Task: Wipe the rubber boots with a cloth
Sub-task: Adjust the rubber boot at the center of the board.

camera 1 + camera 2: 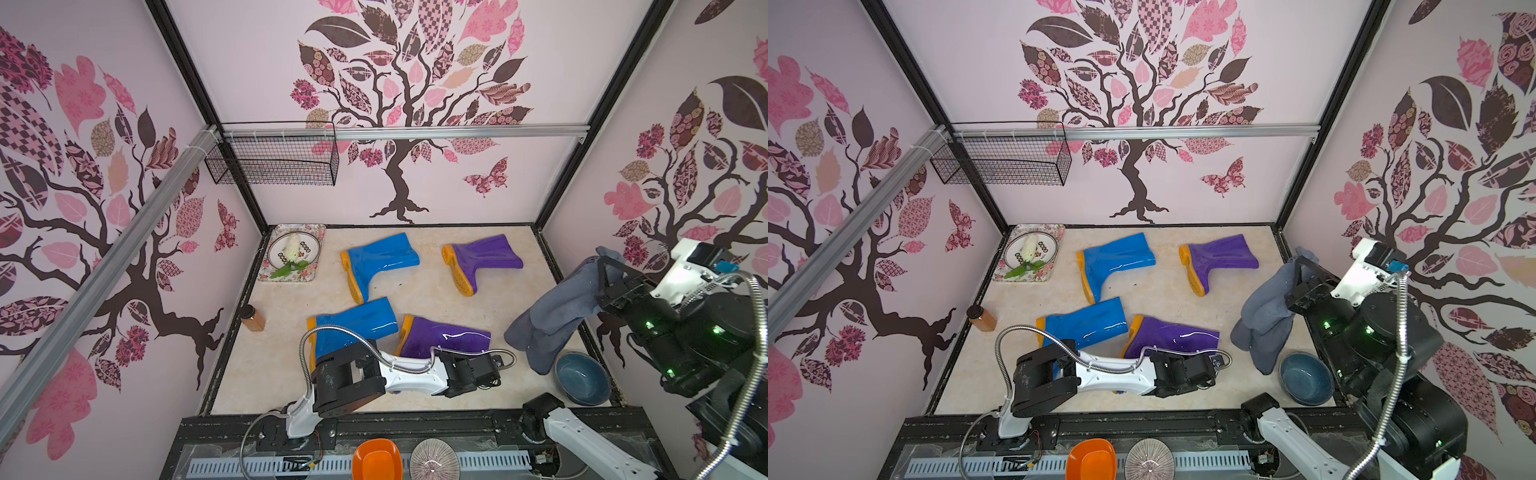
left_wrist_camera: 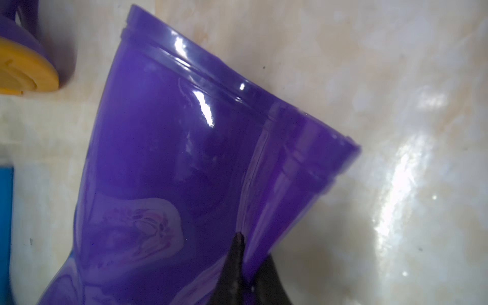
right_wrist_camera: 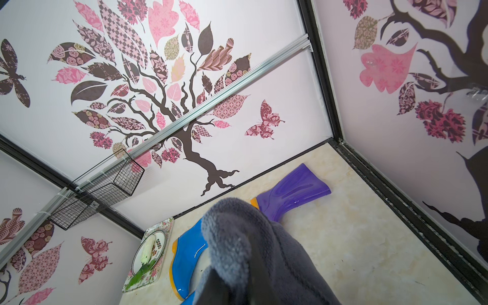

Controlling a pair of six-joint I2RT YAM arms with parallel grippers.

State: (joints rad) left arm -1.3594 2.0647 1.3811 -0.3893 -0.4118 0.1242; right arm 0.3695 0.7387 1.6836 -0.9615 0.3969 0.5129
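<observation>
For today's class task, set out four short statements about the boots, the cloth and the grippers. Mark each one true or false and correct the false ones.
1. All four rubber boots lie on their sides. True.
2. The cloth lies flat on the table. False: it hangs in the air from the right gripper, which is shut on it.
3. The left gripper is shut on the near purple boot. True.
4. The blue bowl stands right beside the floral tray. False: the bowl sits at the near right and the tray at the far left.
</observation>
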